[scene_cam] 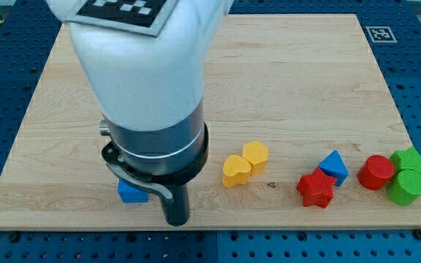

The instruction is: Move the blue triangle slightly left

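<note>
**Blue triangle nudge: tip far from target**

While the arm is blocking much of the board, I am reading my tip as sitting near the view's bottom edge, just right of a blue block whose shape is mostly hidden. The rod is carrying nothing and touching no block that I can confirm.

The blue triangle is lying well to the view's right, touching the red star. Further right are sitting a red cylinder, a green star and a green cylinder; a yellow heart and a second yellow block are lying between tip and triangle.

I am judging the triangle light, rigid and prone to pivoting. I am planning contact on its right face, centred, pushing gently; the star may drag along.
</note>
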